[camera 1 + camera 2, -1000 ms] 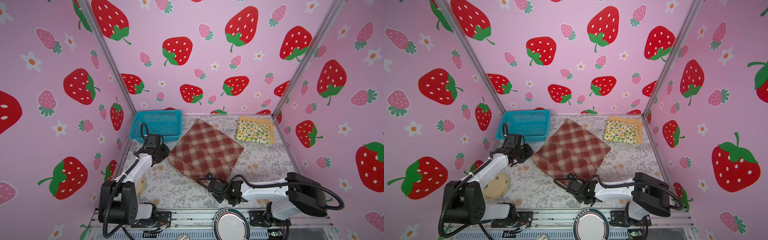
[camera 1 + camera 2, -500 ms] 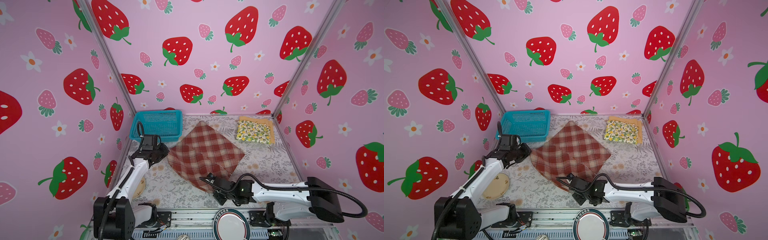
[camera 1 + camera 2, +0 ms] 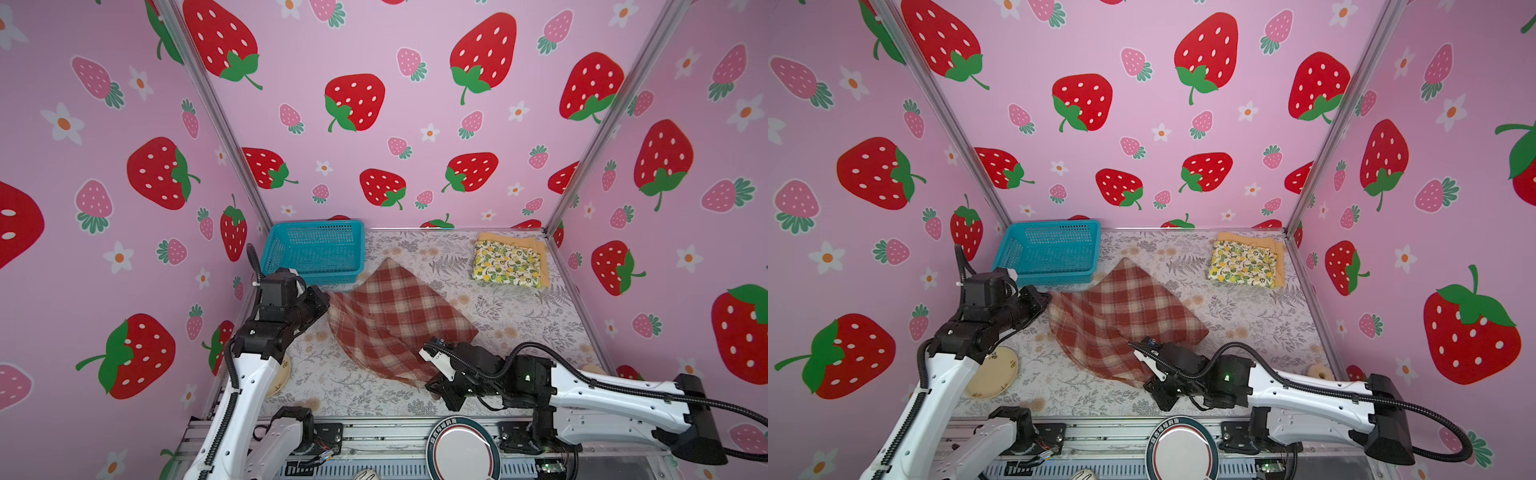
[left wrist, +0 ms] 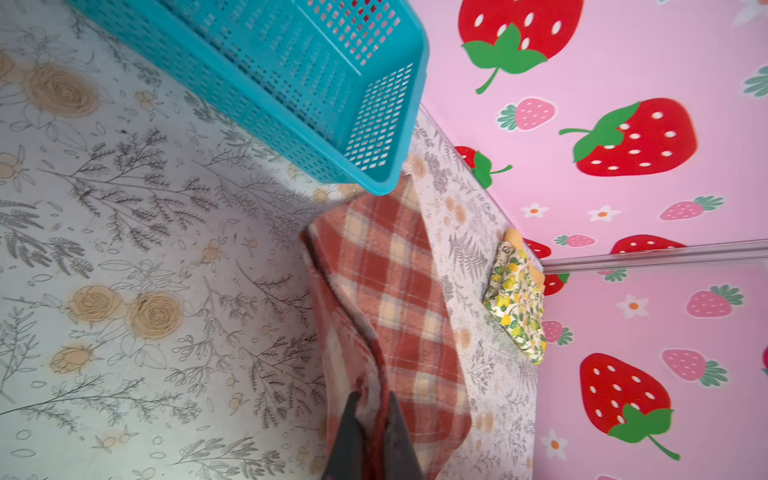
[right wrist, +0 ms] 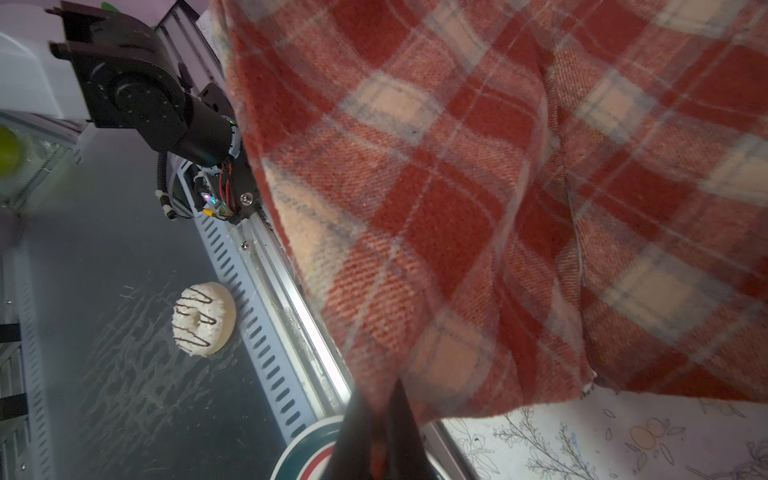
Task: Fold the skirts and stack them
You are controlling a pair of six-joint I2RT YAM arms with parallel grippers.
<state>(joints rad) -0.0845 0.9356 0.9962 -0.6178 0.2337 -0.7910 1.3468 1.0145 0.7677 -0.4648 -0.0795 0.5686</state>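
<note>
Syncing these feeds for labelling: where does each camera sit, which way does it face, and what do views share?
Both top views: high above the front edge, looking down at the floral-print table; both arms, left gripper and right gripper show.
Left wrist: behind the left gripper, facing the teal plastic mesh basket and back corner; fingertips show.
Right wrist: behind the right gripper, facing the front rail and a white iced doughnut; fingertips, left arm's base show.
Shared: all show the red-brown and cream plaid skirt, pinched by both grippers.

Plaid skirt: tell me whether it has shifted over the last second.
Yes. The plaid skirt has slid toward the front: its far tip lies farther from the back wall, nearer the teal basket's front corner.
</note>
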